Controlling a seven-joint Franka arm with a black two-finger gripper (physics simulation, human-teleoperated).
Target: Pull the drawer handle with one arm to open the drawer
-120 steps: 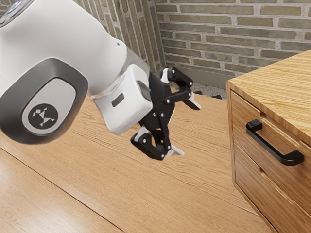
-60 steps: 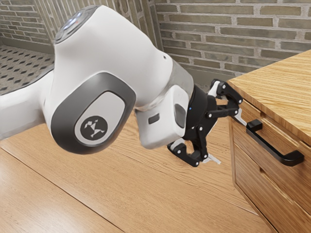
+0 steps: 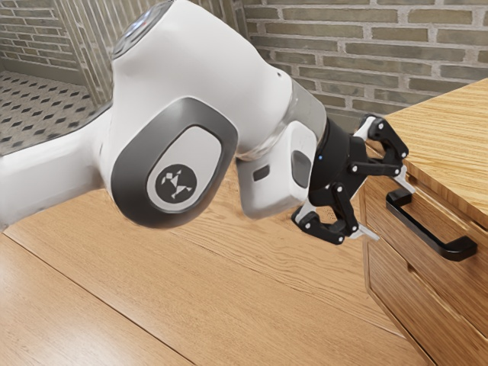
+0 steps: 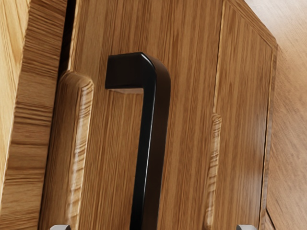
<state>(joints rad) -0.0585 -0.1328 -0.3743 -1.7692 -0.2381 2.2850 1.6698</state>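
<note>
1. The white arm (image 3: 198,99) comes in from the exterior view's left, and its pincer (image 3: 384,207) is right at the front corner of the wooden cabinet (image 3: 450,137).
2. The pincer's fingers stand apart and clamp nothing. One fingertip (image 3: 402,181) is just above the near end of the drawer handle (image 3: 428,226). The other is lower, beside the cabinet's front edge.
3. The handle is a black bar on the upper drawer front (image 3: 400,236). It runs away from the pincer toward the exterior view's right.
4. In the wrist view the handle (image 4: 149,143) runs lengthwise down the drawer front (image 4: 192,120), with its bent end farthest from the hand. Two pale fingertips (image 4: 245,226) show at the edge, one on each side of the bar and well apart from it.
5. I cannot tell whether either finger touches the handle or the wood.
6. The upper drawer front sits level with the lower drawer front (image 3: 412,305). A narrow dark gap (image 4: 69,28) shows between it and the cabinet top.
7. The cabinet stands on a wooden plank surface (image 3: 229,305). Nothing lies between the pincer and the handle.
8. A brick wall (image 3: 381,46) stands behind, and a patterned tiled floor (image 3: 38,107) shows at the exterior view's upper left.
</note>
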